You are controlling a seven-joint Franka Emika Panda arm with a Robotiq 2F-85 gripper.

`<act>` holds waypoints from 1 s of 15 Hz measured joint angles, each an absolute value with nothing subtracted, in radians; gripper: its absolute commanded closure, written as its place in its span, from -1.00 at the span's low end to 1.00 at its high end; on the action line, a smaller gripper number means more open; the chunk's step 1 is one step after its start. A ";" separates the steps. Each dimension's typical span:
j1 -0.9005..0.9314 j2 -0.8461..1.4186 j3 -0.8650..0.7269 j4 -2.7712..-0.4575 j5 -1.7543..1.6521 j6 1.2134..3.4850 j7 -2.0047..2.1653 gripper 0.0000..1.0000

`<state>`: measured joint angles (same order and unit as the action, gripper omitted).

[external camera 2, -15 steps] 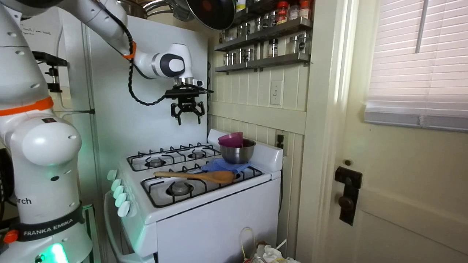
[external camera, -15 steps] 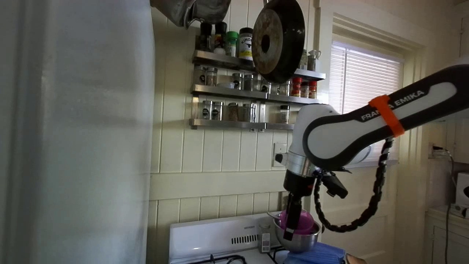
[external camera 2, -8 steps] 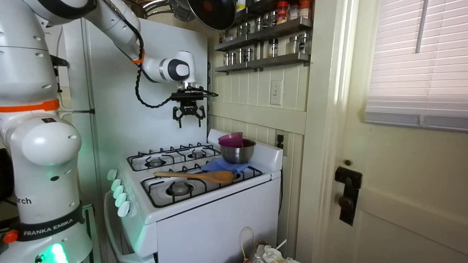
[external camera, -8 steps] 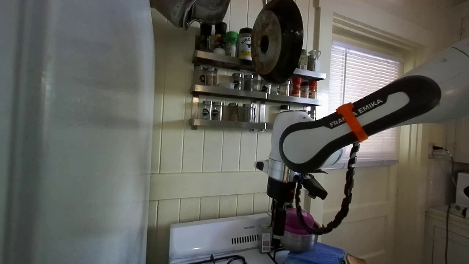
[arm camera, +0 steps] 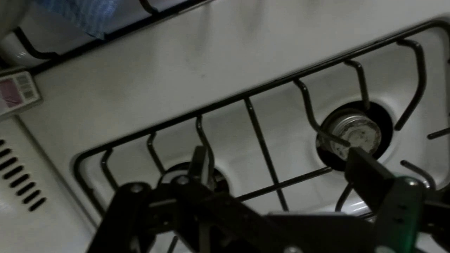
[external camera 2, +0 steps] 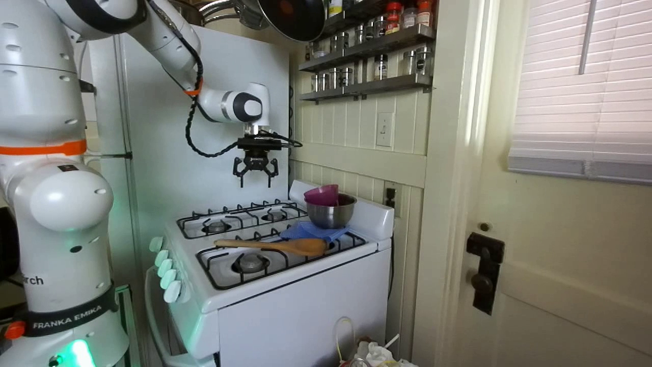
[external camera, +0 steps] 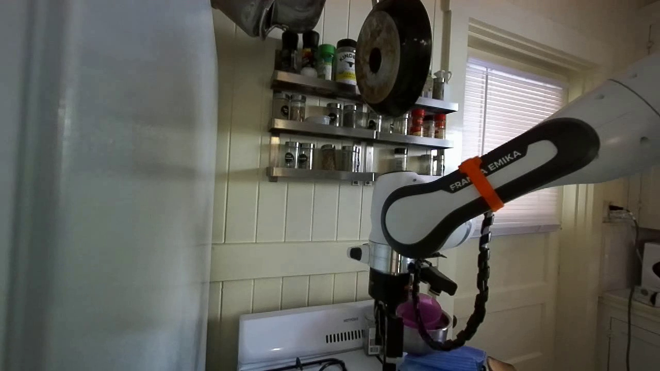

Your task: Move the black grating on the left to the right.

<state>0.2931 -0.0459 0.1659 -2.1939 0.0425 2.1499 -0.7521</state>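
The black grating [external camera 2: 242, 219] lies on the left half of the stove top, by the fridge, over two burners. In an exterior view only a corner of the grating [external camera: 330, 361] shows at the bottom edge. In the wrist view its thin crossing bars [arm camera: 261, 140] run between and beyond my fingers. My gripper [external camera 2: 255, 183] points down, open and empty, above the rear part of the grating and apart from it. In the wrist view the fingertips of my gripper [arm camera: 277, 153] are wide apart, and the gripper body hides the grating's lower part.
A second black grate [external camera 2: 214, 280] on the right bears a wooden spoon [external camera 2: 300, 247], a blue cloth [external camera 2: 308, 230] and a steel bowl [external camera 2: 331, 216] holding a purple cup [external camera 2: 322, 194]. A small box [arm camera: 15, 93] stands by the backguard. A black pan [external camera: 381, 56] hangs above.
My gripper has come down toward the left grating and, in an exterior view, moved left. It stays open. The things on the stove have not moved.
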 measured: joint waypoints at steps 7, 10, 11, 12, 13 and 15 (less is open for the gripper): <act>0.294 0.049 0.243 -2.195 -0.034 2.092 -0.852 -1.00; 0.293 0.095 0.247 -2.178 -0.083 2.100 -0.851 -1.00; 0.293 0.111 0.247 -2.170 -0.093 2.109 -0.851 -1.00; 0.292 0.127 0.247 -2.164 -0.099 2.126 -0.851 -1.00; 0.292 0.143 0.247 -2.156 -0.106 2.143 -0.851 -1.00; 0.292 0.173 0.249 -2.134 -0.120 2.179 -0.847 -1.00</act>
